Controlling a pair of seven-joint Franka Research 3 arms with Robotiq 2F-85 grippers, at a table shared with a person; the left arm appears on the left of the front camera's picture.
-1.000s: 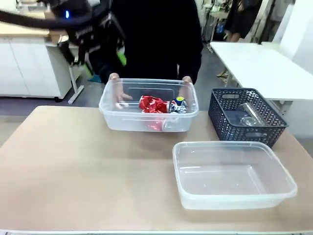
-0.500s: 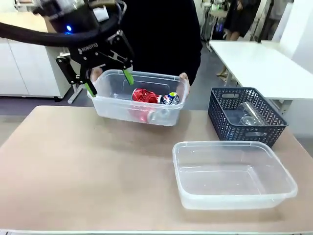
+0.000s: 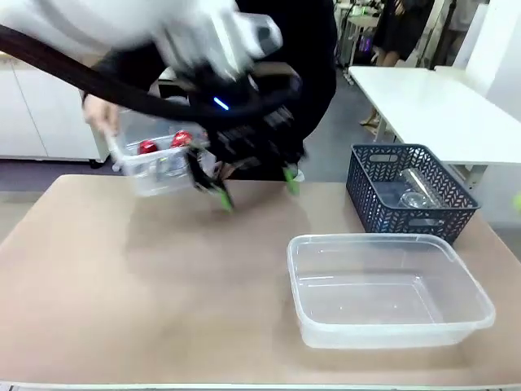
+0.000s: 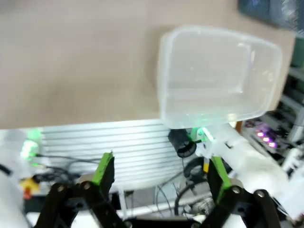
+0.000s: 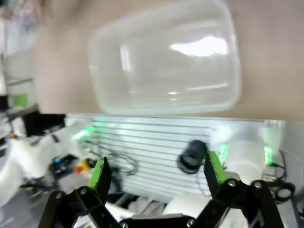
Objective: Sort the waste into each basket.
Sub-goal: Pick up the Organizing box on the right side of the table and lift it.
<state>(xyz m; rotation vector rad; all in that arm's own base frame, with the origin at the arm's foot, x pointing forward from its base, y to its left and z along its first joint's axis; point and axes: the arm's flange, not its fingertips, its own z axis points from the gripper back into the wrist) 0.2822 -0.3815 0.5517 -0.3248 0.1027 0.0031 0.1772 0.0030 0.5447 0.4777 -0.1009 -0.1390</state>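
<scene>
Jaws spread wide; 1 tub (image 3: pixel 156 176) holds red cans (image 3: pixel 148 147).

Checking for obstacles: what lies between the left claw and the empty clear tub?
Nothing: the front view shows bare tabletop between the left claw and the empty tub.

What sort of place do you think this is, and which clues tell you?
Probably a robotics lab or workshop. A white robot arm reaches over a tan table where a clear tub and a dark mesh basket are set out, and a plain white worktable and cabinets stand behind.
</scene>
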